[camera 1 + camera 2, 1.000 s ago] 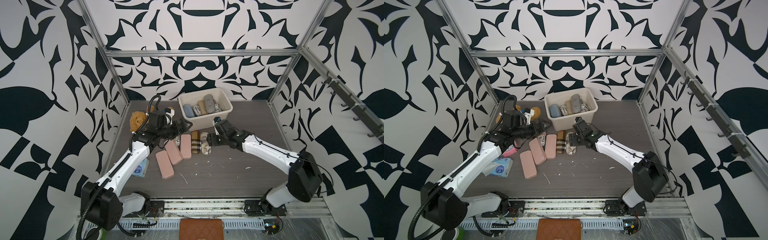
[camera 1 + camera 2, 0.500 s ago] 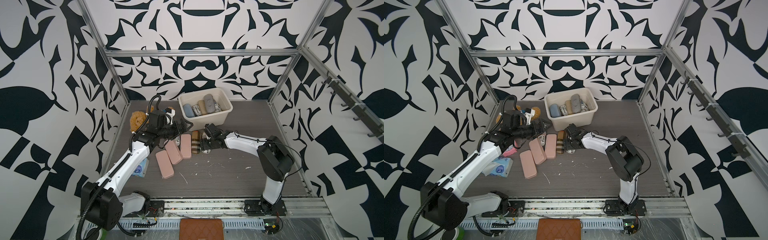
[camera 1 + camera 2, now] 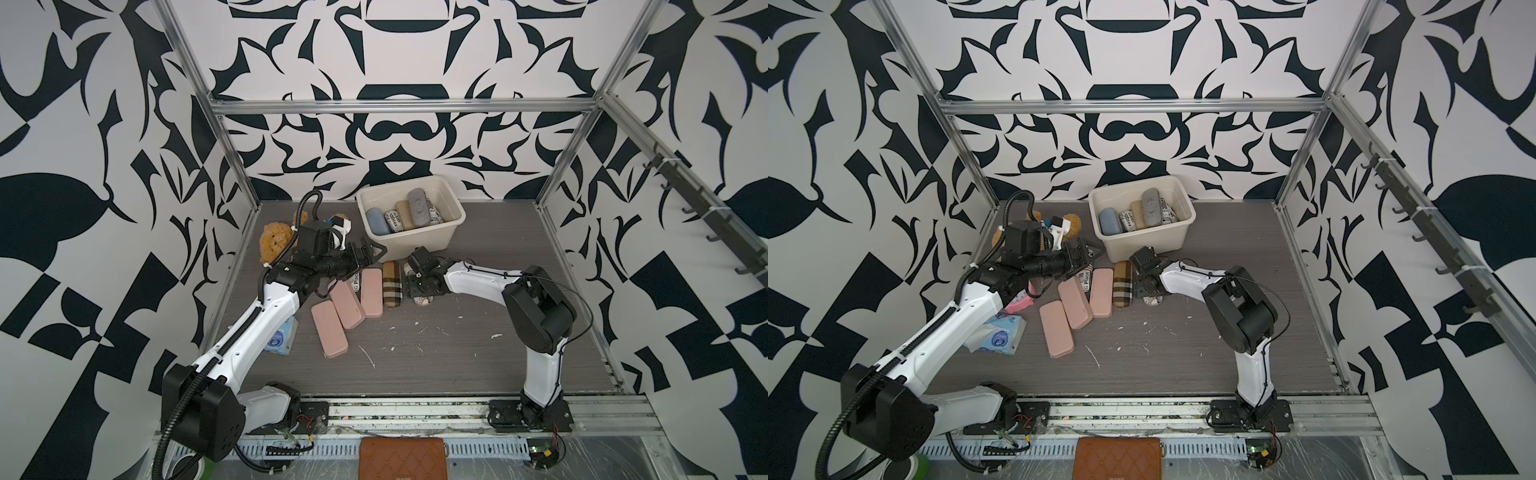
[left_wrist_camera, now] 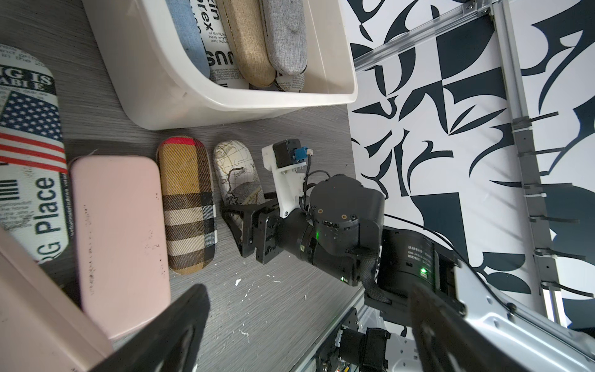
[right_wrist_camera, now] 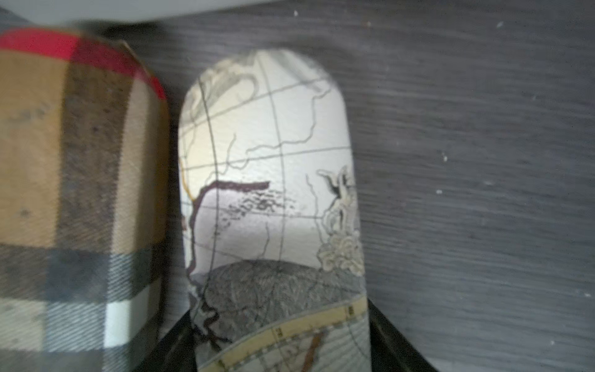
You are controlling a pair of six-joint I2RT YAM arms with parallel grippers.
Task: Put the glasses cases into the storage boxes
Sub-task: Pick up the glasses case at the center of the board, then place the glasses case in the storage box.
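While the right gripper (image 3: pixel 417 286) hides most of the map-print case (image 5: pixel 267 193) in both top views, the right wrist view shows that smooth, round-ended shell lying flat on the tabletop (image 3: pixel 457 332). The gripper's two dark fingers (image 5: pixel 396 344) press against its long sides with no gap to be seen: a grasp, with the case not lifted. Its rounded end juts out past the fingertips toward the cream plastic storage box (image 3: pixel 411 245), whose wall is only a pale blur there. Just beside one finger lies the woven plaid case (image 3: pixel 391 284), out of focus and a thin dark slit apart from the map-print case. The other finger has bare grey wood-grain beside it. Beyond the plaid case lie three matte pink cases (image 3: pixel 372 292), some partly under the left arm. The left gripper (image 3: pixel 369 253) hangs over their far ends, fingers (image 4: pixel 167 328) spread wide with nothing between them. Inside the box a grey felt case (image 3: pixel 417 206) rests on others, whose lower ends the wall hides. A brown quilted wallet (image 3: pixel 402 457) is cut off by the frame edge.
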